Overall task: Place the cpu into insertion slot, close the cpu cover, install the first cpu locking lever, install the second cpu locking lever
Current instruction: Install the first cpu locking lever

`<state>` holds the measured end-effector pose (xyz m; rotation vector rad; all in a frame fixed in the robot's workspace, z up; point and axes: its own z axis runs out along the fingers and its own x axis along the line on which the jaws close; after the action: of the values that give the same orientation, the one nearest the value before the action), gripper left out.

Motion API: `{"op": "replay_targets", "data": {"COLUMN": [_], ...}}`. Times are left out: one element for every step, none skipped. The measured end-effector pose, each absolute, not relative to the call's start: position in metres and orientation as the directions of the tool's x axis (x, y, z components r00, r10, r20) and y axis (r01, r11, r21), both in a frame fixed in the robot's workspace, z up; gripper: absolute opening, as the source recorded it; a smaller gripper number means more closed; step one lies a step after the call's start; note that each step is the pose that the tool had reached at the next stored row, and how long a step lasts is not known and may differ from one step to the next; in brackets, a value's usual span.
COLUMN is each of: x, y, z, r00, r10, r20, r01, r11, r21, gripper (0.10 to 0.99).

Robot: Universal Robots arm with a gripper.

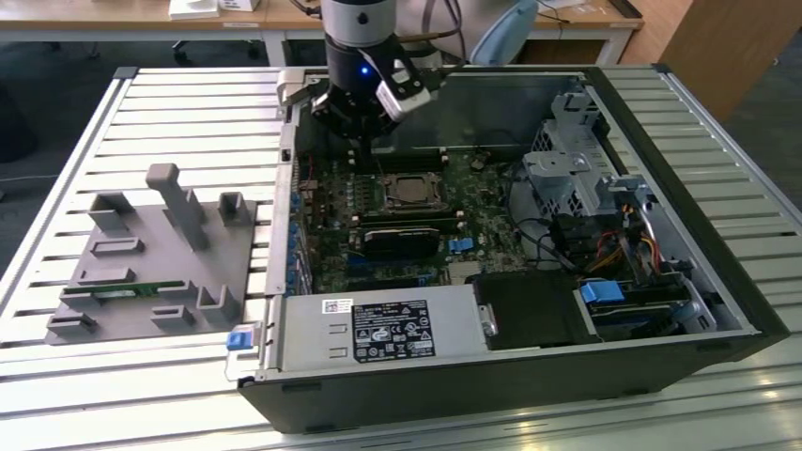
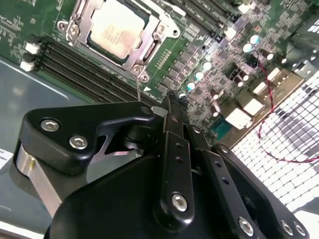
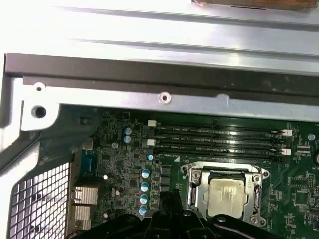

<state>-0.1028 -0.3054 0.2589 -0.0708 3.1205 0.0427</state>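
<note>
Hovering near the cpu cover (image 2: pixel 135 57), gripper (image 2: pixel 174 99) pinched tight, holding nothing. Locking lever (image 2: pixel 137 87) looks thin and springy: catch its free end.

Warning triangles, and "CPU1" print by the memory slots, are legible. A black-and-white label (image 1: pixel 391 331) sits on the power supply (image 1: pixel 307 340) at the computer case's (image 1: pixel 501 399) near edge in the exterior view. Faint, unreadable print marks the cpu (image 2: pixel 117 27) in the second wrist view.

A lab; slatted metal workbench (image 1: pixel 188 113), open computer case (image 1: pixel 501 399), desks (image 1: pixel 150 25) behind.
</note>
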Motion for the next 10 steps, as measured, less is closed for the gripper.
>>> {"op": "replay_targets", "data": {"x": [-0.103, -0.103, -0.103, -0.103, -0.103, -0.103, -0.103, -0.103, -0.103, -0.103], "y": [-0.304, -0.302, -0.301, -0.299, -0.298, -0.296, -0.295, -0.294, -0.292, -0.291], "z": [0.258, 0.258, 0.258, 0.257, 0.257, 0.256, 0.256, 0.256, 0.256, 0.255], "r00": [-0.999, -0.999, -0.999, -0.999, -0.999, -0.999, -0.999, -0.999, -0.999, -0.999], "r10": [-0.045, -0.045, -0.045, -0.045, -0.045, -0.045, -0.045, -0.045, -0.045, -0.045], "r20": [-0.021, -0.020, -0.020, -0.021, -0.021, -0.021, -0.021, -0.021, -0.021, -0.020], "r01": [-0.046, -0.046, -0.046, -0.046, -0.046, -0.046, -0.046, -0.046, -0.046, -0.046], "r11": [0.999, 0.999, 0.999, 0.999, 0.999, 0.999, 0.999, 0.999, 0.999, 0.999], "r21": [0.027, 0.027, 0.027, 0.027, 0.027, 0.027, 0.027, 0.027, 0.027, 0.027], "gripper": [0.106, 0.106, 0.106, 0.106, 0.106, 0.106, 0.106, 0.106, 0.106, 0.106]}}
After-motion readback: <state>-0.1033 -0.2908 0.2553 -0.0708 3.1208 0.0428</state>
